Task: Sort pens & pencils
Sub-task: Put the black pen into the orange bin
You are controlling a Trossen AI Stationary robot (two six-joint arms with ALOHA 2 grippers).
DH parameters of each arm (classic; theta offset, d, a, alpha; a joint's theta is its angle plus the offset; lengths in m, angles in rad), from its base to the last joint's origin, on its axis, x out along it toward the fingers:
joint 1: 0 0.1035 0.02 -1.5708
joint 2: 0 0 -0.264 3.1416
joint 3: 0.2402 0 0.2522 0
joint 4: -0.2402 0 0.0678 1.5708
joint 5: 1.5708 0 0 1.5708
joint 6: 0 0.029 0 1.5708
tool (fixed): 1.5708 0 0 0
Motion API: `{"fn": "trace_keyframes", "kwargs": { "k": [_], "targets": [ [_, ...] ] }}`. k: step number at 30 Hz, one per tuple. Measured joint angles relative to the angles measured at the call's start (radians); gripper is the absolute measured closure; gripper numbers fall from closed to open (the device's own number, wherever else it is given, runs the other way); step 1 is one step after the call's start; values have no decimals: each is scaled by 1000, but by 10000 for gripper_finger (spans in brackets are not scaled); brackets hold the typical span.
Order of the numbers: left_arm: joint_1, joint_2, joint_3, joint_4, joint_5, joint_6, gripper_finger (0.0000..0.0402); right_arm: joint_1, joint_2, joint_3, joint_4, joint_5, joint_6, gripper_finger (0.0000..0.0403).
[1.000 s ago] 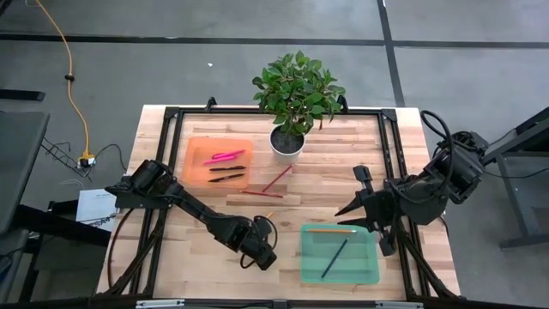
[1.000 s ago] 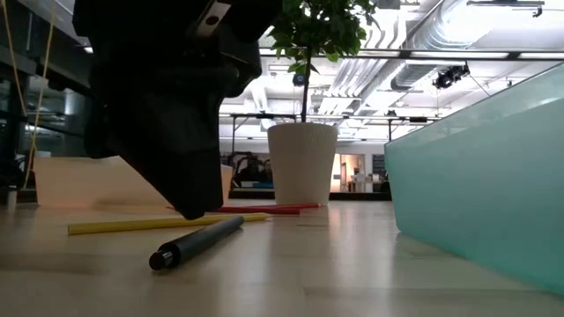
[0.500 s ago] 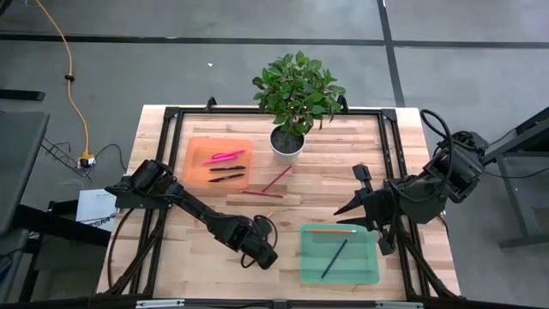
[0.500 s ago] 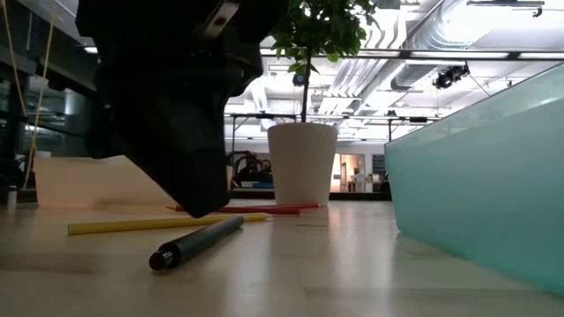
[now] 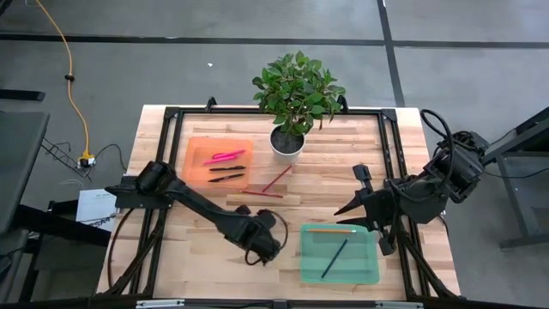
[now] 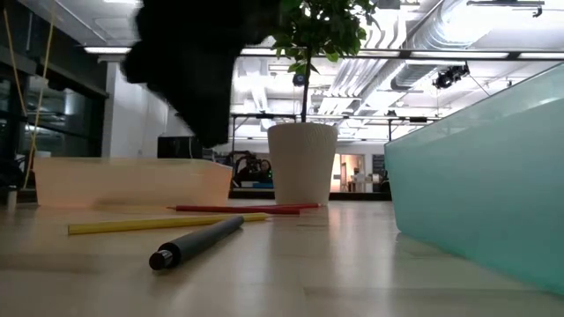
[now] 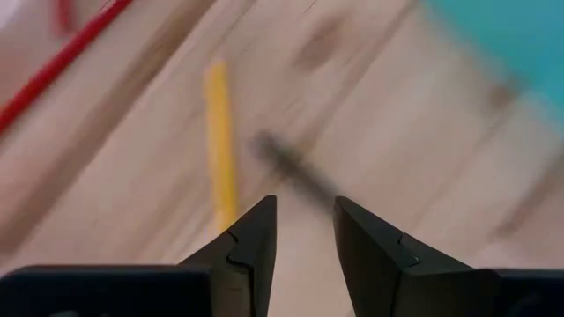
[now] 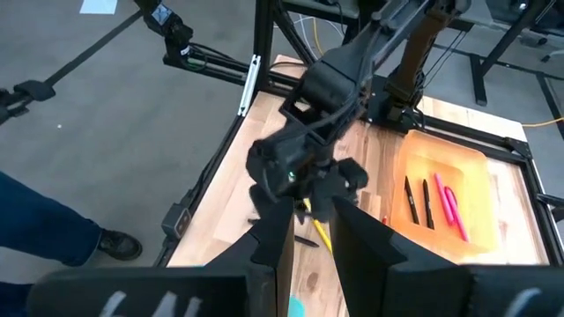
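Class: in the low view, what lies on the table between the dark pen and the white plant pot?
A yellow pencil and, behind it, a red pencil lie between the dark pen and the plant pot.

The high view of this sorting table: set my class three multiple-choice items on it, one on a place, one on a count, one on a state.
1. Where is the plant pot?
A. Beside the orange tray
B. Inside the green tray
C. On the floor

2. How many pink pens lie in the orange tray?
A. None
B. Two
C. Five

3. How is the left tool?
A. Shut on a pencil
B. Open, holding nothing
C. Out of sight

Key: 1 A, the plant pot stands on the table next to the orange tray. 2 B, two pink pens lie there above two dark ones. 3 B, the left tool shows a gap between its fingers with nothing in it, over a yellow pencil.
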Motion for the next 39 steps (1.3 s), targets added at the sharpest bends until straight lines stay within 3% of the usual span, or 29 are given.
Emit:
{"fn": "trace_keyframes", "kwargs": {
  "k": [5, 11, 18, 32, 39],
  "targets": [
    [16, 47, 87, -29, 33, 33, 300, 0, 0, 0, -2, 0, -3, 336],
    [19, 115, 193, -186, 75, 65, 300, 0, 0, 0, -9, -10, -15, 336],
    [19, 153, 264, -211, 86, 77, 300, -2, 0, 0, -9, -16, -18, 336],
    [19, 154, 270, -188, 107, 35, 300, -2, 0, 0, -22, 28, 37, 336],
    [23, 154, 270, -167, 212, -53, 300, -22, -8, 0, -63, 28, -21, 336]
  ]
}}
